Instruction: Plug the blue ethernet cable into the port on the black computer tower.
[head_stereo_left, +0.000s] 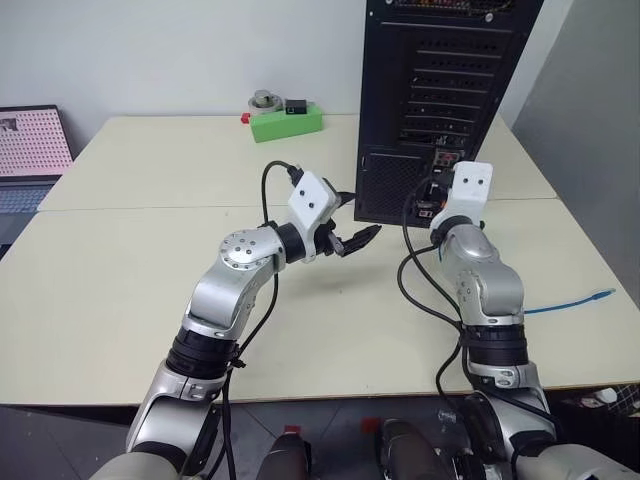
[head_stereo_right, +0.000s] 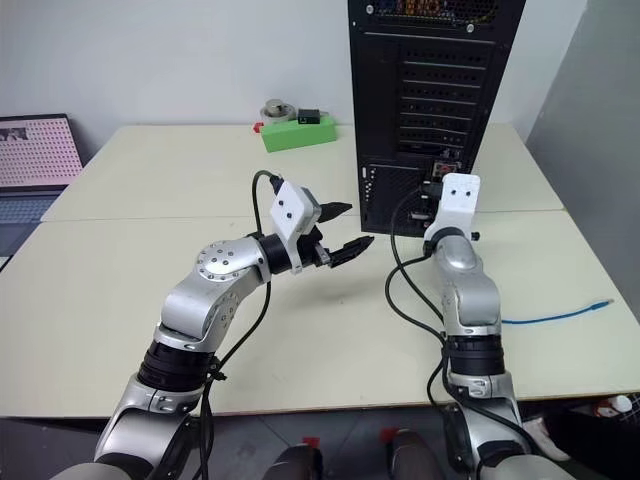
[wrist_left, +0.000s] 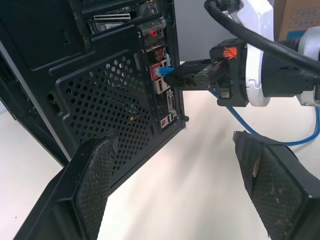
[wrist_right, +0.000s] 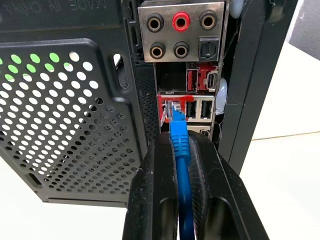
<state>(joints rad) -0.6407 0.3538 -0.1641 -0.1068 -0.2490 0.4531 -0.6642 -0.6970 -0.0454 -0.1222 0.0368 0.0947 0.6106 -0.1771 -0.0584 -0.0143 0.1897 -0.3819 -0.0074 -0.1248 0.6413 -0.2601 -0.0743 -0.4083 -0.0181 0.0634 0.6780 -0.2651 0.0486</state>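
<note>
Cream laminate covers the worktop (head_stereo_left: 150, 300), which is made of panels butted together, with a seam running across it under the black computer tower (head_stereo_left: 440, 90). Behind it stands a plain pale wall. At the worktop's far edge sits a green block (head_stereo_left: 285, 122) with a small black box on top, and off to my left a laptop (head_stereo_left: 30, 150) shows a pink dotted screen.

My right gripper (wrist_right: 182, 150) is closed on the blue ethernet cable (wrist_right: 179, 135), pinching it just behind its clear plug, which is right at the network port in the tower's rear connector cluster; I cannot tell whether it is fully seated. From my jaws the cable trails back, and its free end (head_stereo_left: 600, 294) lies on the worktop to my right.

My left gripper (head_stereo_left: 350, 218) hangs above the worktop just beside the tower's lower mesh grille, its jaws spread wide and holding nothing.
</note>
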